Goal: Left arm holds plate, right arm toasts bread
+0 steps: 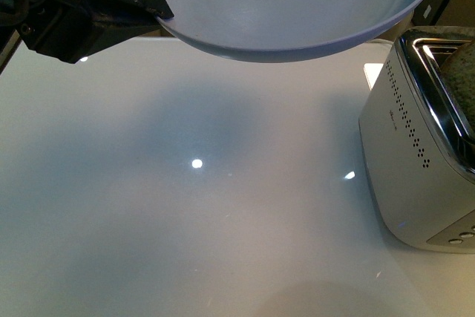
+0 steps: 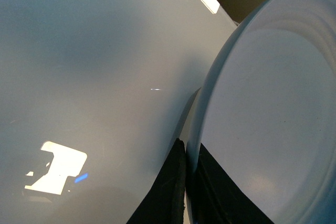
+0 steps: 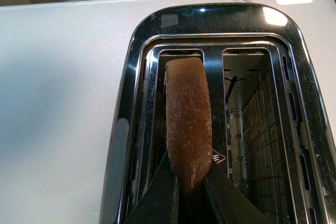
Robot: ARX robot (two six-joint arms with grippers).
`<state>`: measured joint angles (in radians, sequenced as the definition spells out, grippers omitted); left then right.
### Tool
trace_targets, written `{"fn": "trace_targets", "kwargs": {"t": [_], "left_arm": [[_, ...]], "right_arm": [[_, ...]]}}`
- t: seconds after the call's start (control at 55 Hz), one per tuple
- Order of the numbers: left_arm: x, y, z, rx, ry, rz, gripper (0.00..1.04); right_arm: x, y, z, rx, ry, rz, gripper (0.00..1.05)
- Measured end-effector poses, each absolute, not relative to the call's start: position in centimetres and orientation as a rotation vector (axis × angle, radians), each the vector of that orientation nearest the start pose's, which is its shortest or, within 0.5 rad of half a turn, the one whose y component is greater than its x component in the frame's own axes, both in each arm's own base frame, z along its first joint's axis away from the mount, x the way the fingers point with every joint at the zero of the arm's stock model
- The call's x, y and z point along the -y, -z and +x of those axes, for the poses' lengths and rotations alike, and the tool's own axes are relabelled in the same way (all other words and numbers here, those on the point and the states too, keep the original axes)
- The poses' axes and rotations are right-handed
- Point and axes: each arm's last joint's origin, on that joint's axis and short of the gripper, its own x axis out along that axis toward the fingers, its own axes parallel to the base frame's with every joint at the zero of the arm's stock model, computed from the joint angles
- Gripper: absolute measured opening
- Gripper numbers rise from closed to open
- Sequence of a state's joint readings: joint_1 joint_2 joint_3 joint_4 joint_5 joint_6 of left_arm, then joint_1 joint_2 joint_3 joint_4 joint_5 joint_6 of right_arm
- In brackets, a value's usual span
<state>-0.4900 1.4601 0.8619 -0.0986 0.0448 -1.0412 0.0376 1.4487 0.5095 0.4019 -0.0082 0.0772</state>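
Plate (image 1: 297,12) position: raised clear of the table (image 1: 185,220), toward its far edge, tilted so the shallow inner face shows to the front view; a soft shadow lies on the table top beneath it. Left gripper (image 1: 159,11) state: clenched on the plate rim. In the left wrist view the two black fingers (image 2: 168,192) stand one on each side of the rim, one against the underside and one against the inner face, with the rim seated between them; the rest of the plate extends away from the fingers, unsupported.

Toaster (image 1: 423,161) position: on the table at its right edge, slots upward. Bread (image 3: 188,129) position: upright and edge-on in one of the two slots, its brown crust standing above the chrome top. Right gripper (image 3: 190,195) state: closed on the bread; its dark fingers (image 3: 157,198) flank the nearer end of the slice, one against each flat face, and the crust passes between them; the far end of the slice lies beyond the fingertips, inside the slot opening.
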Motion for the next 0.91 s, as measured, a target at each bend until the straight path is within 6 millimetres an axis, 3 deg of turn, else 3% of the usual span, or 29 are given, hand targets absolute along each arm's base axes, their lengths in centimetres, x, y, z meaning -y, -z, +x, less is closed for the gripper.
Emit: {"fn": "trace_targets", "kwargs": {"t": [0.164, 0.218, 0.473, 0.636, 0.727, 0.909], "left_arm": [[14.3, -21.5, 26.5, -0.876, 0.105, -0.82, 0.03], [14.3, -21.5, 26.5, -0.877, 0.106, -0.82, 0.03], [14.3, -21.5, 26.5, -0.877, 0.106, -0.82, 0.03], [14.3, -21.5, 26.5, -0.877, 0.106, -0.82, 0.03], [14.3, -21.5, 26.5, -0.877, 0.106, -0.82, 0.03], [14.3, -21.5, 26.5, -0.877, 0.106, -0.82, 0.03]], "right_arm": [[-1.1, -15.2, 26.5, -0.535, -0.016, 0.065, 0.04], [-1.1, -15.1, 26.4, -0.534, -0.013, 0.066, 0.09], [-1.0, -14.4, 25.3, -0.542, 0.007, 0.073, 0.52], [-0.5, -15.8, 23.8, -0.478, 0.029, 0.099, 0.85], [-0.3, -16.6, 22.8, -0.446, 0.043, 0.108, 0.97], [0.1, -18.9, 19.0, -0.346, 0.117, 0.11, 0.96]]}}
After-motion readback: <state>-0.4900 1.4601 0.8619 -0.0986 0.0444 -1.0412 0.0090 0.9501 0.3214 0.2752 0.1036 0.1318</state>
